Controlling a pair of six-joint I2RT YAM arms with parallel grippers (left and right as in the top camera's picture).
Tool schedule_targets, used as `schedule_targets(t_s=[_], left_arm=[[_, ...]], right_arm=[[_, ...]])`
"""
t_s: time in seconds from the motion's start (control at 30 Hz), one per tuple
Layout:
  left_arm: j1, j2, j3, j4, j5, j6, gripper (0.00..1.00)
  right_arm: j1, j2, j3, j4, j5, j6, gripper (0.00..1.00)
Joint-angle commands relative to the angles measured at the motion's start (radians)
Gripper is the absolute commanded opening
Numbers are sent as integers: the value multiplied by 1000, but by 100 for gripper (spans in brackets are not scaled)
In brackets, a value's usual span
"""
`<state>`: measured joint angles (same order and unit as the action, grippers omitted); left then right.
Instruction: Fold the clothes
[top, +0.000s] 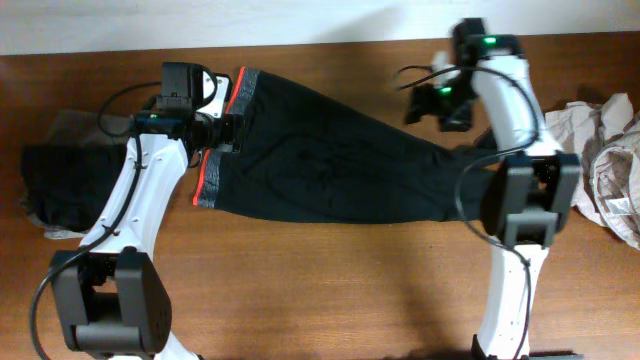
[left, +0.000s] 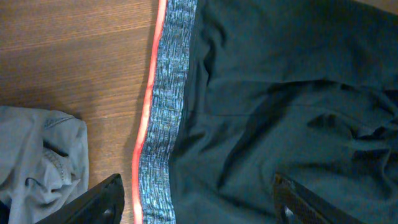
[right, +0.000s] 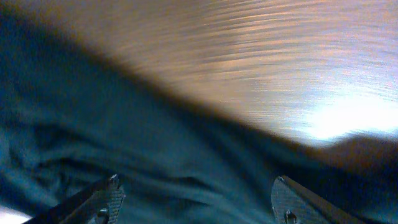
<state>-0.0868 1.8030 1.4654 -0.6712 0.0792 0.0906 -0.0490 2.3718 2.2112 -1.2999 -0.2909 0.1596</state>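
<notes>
Long black leggings lie spread across the middle of the table. Their grey waistband with its red-orange edge is at the left. My left gripper hovers over the waistband, open, with one finger over the wood and the other over the black cloth. My right gripper is by the far edge of the leggings at the upper right. It is open, both fingers wide apart above the dark fabric, nothing pinched between them. The right wrist view is blurred.
A dark garment and a grey one lie in a heap at the left; the grey one shows beside my left finger. Beige clothes are bunched at the right edge. Bare wood lies beyond the leggings.
</notes>
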Motion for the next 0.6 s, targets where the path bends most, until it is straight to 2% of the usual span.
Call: schedule_targets(t_s=[0.0, 0.1, 0.27, 0.37, 0.5, 0.57], left_arm=[[-1, -2, -1, -2, 14, 21, 76], [-1, -2, -1, 4, 13, 21, 75], [-2, -2, -1, 6, 11, 20, 76], [-2, -2, -1, 4, 11, 20, 76], [-2, -2, -1, 4, 11, 20, 75], [-2, -2, -1, 3, 11, 20, 76]], right_arm=[[-138, -28, 27, 11, 35, 193, 81], [-227, -28, 27, 46, 68, 246, 81], [-317, -20, 23, 105, 66, 246, 80], [-328, 0, 21, 125, 70, 257, 72], [-328, 29, 19, 132, 200, 426, 71], [-328, 42, 19, 147, 217, 467, 71]])
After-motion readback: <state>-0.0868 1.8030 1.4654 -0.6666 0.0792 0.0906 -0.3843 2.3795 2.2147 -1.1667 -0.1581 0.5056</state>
